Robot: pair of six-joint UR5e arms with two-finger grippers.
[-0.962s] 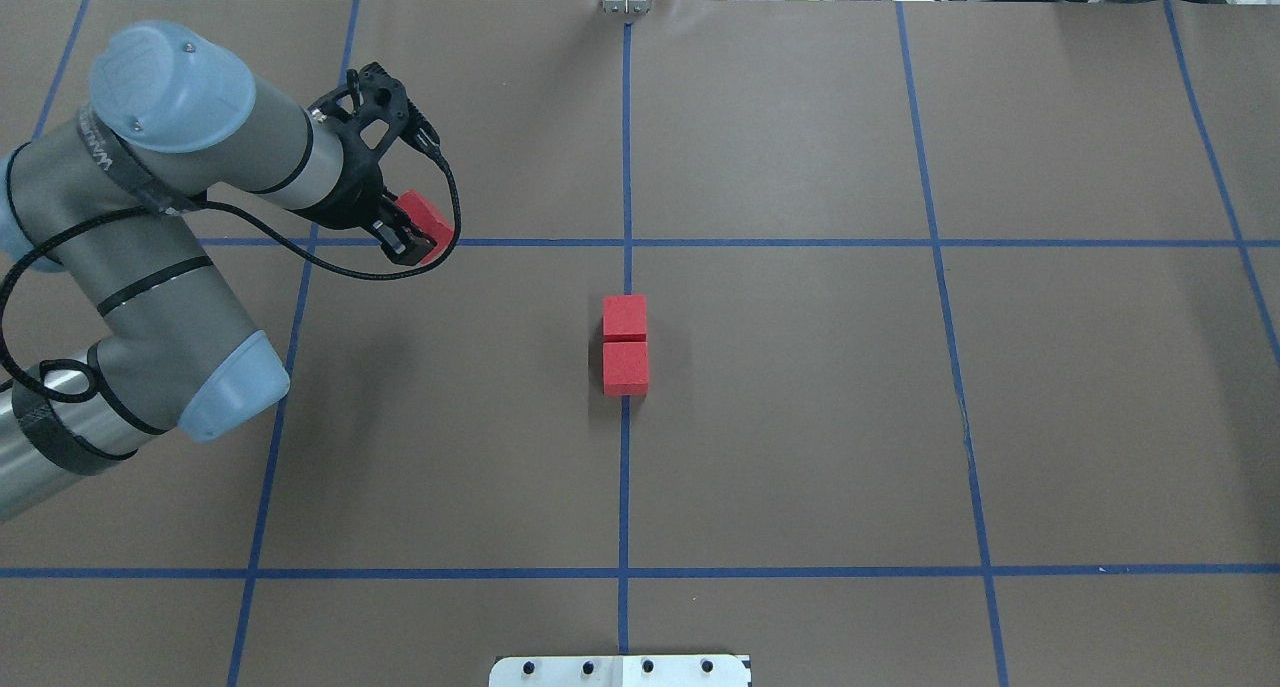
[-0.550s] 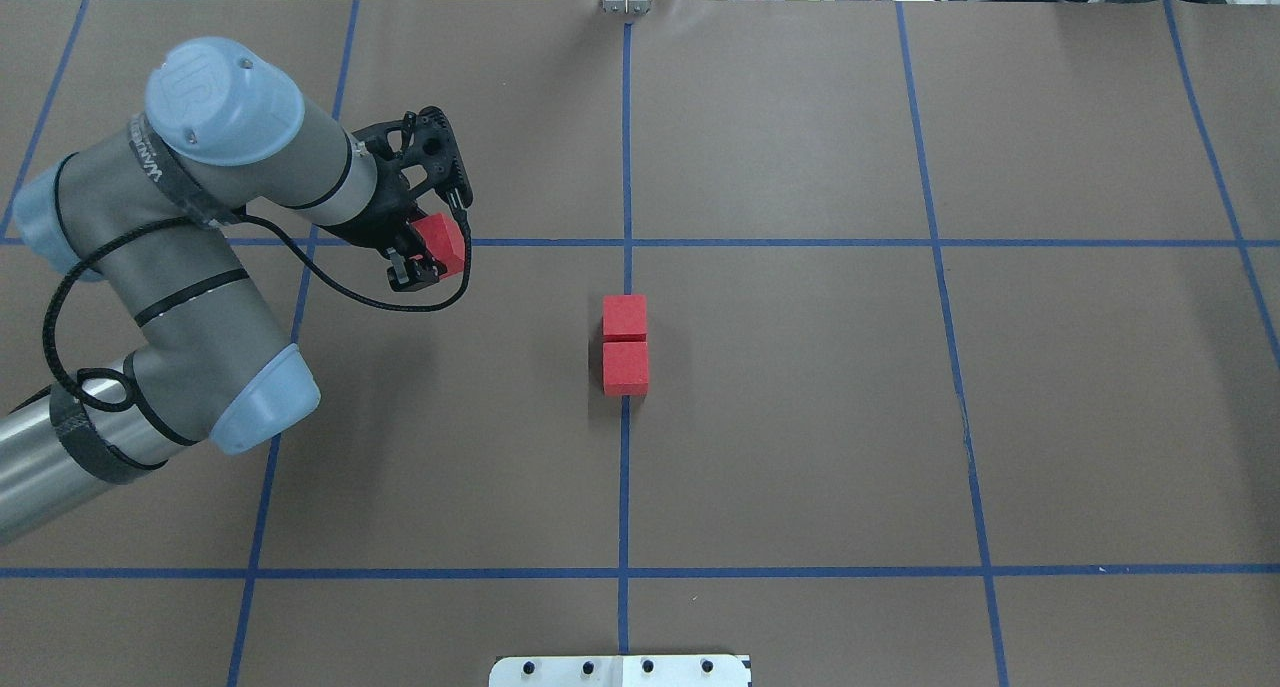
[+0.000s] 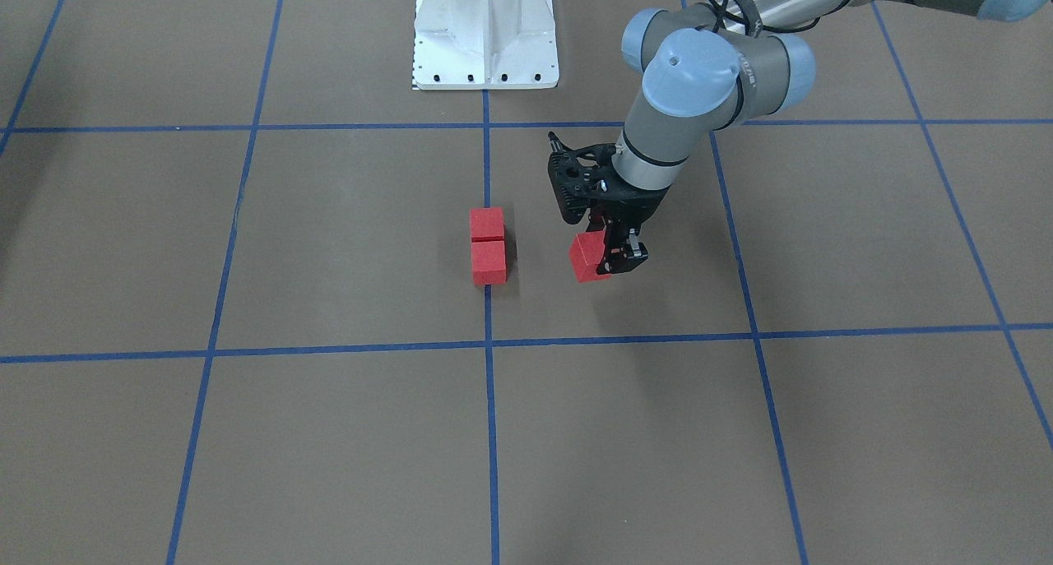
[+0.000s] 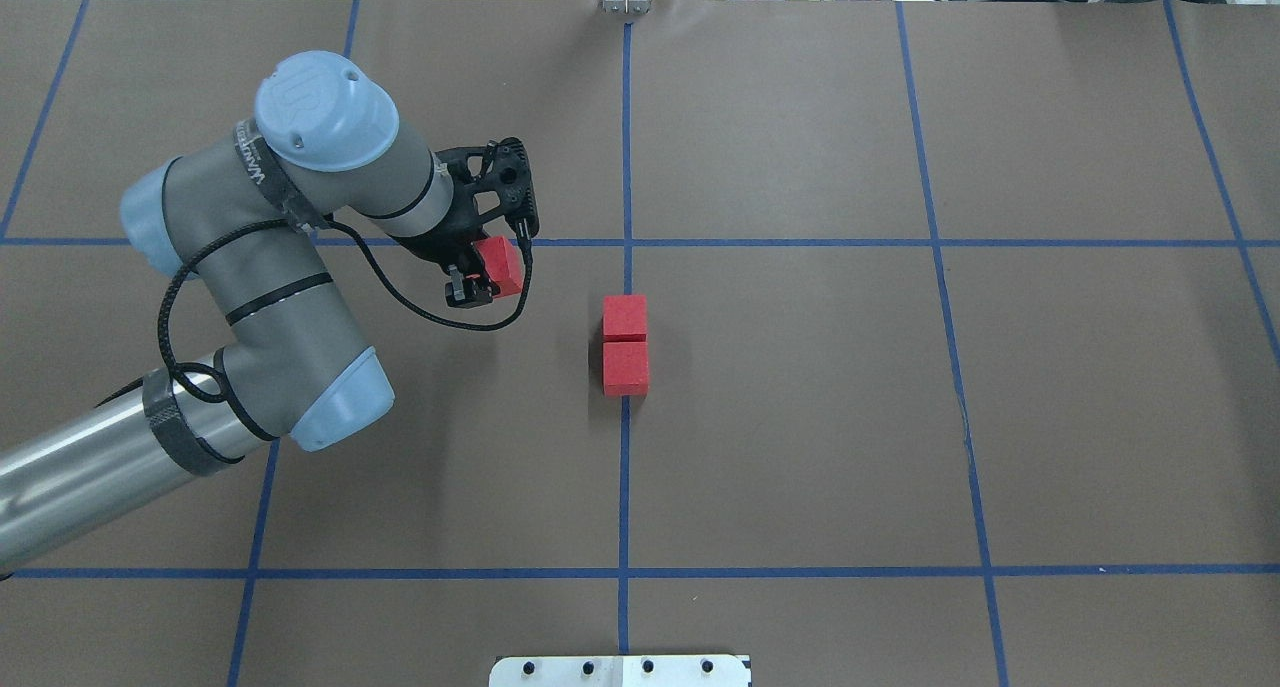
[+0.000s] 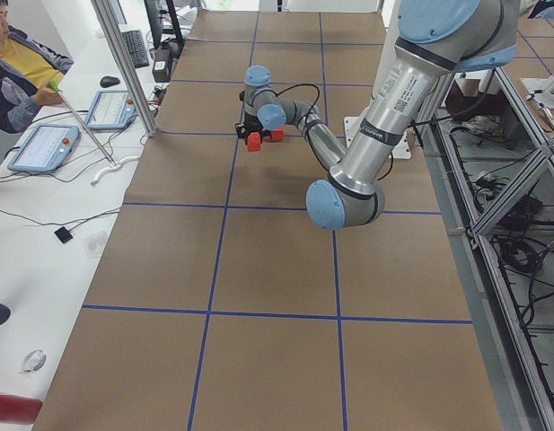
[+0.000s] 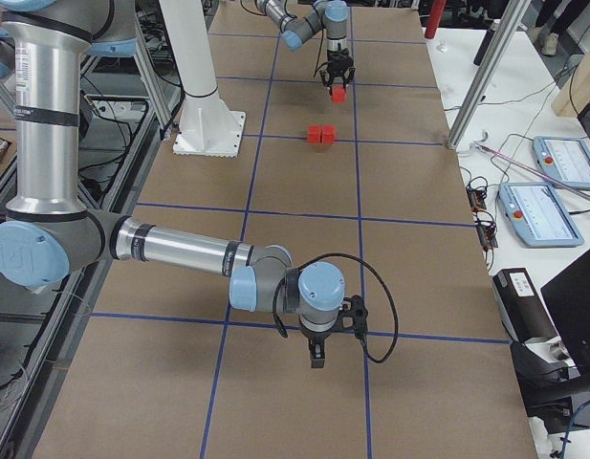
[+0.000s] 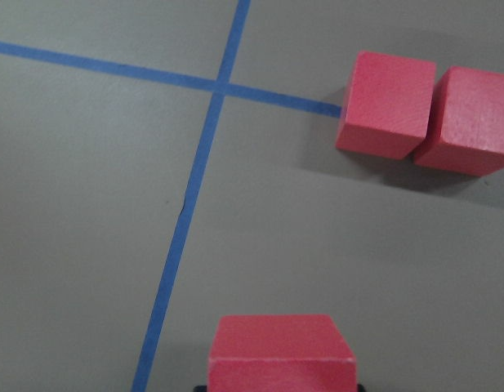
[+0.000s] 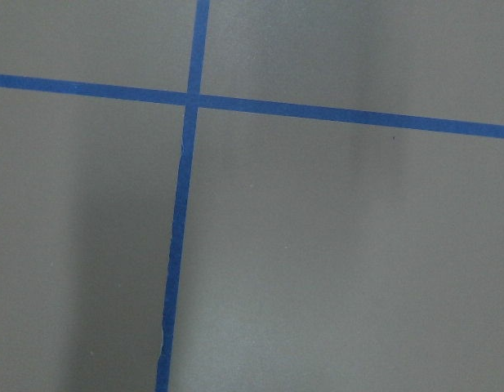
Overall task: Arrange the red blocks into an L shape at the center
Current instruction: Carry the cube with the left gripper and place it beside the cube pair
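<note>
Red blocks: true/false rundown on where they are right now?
1. The left tool grips one red block off the table. True.
2. All three blocks lie at the center. False: only the placed pair lies there.
3. The placed pair sits on the blue tape line. True.
4. The right tool hovers over the placed pair. False: it is far away, near the table's right end.
</note>
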